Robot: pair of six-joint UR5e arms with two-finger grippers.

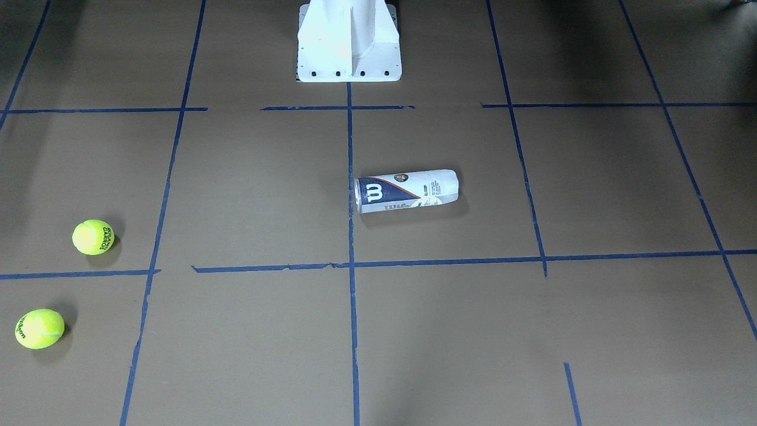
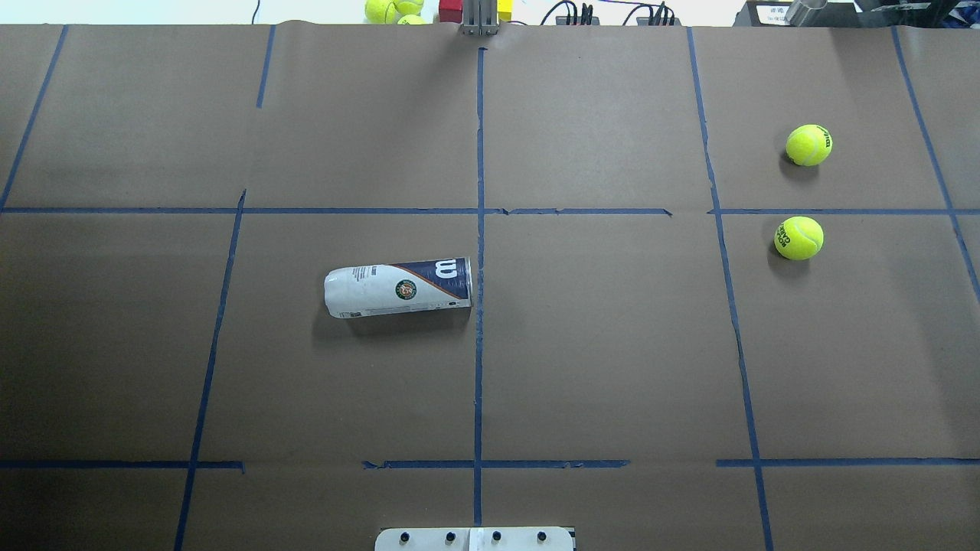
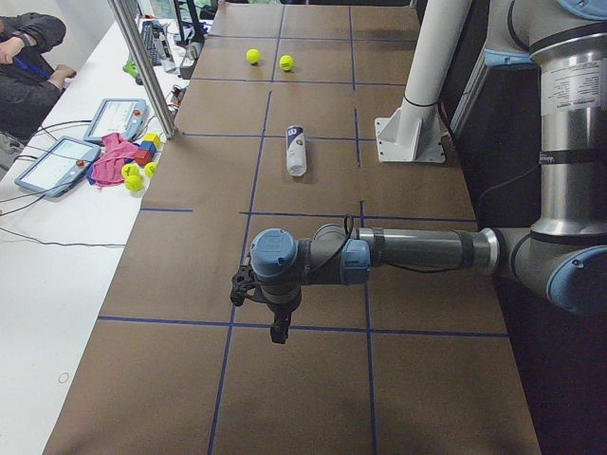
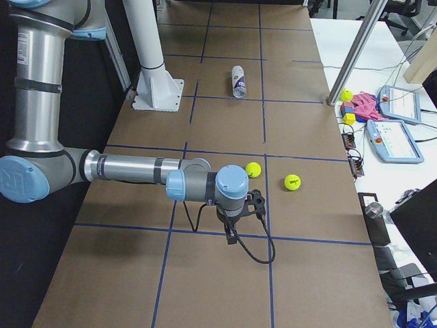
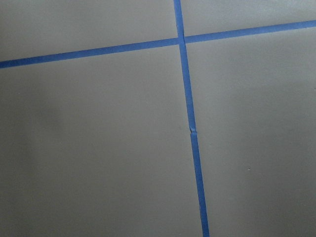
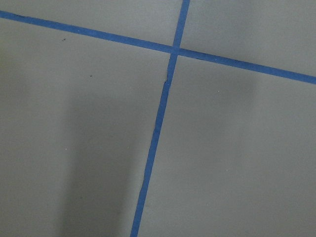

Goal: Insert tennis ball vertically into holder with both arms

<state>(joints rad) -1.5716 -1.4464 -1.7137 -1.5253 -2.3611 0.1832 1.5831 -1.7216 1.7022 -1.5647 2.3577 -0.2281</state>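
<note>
Closest to the left-end camera, the left gripper [image 3: 245, 289] hangs above the table [image 2: 612, 344] with nothing visible in it. You cannot tell from this view how far its jaws stand apart. The right gripper [image 4: 257, 203] hangs likewise at the opposite end, and its opening cannot be judged either. Both wrist cameras show only the brown surface and crossing blue tape [image 5: 185, 98], with no fingers in frame.

Outward from the right gripper, two tennis balls [image 4: 253, 169] [image 4: 292, 182] rest near it, apart from each other and between it and the holder. The holder [image 2: 398, 288] lies on its side well beyond the left gripper, near the table's middle. Its silver-rimmed mouth touches the centre tape line and faces the right gripper's side.

Treat the task as not yet begun: the step in hand is the first approach. The next move probably calls for you to bring the left gripper to the holder, grasp its body and stand it mouth-up. The right gripper should then take the nearer ball. Expect the holder to roll if nudged sideways.
</note>
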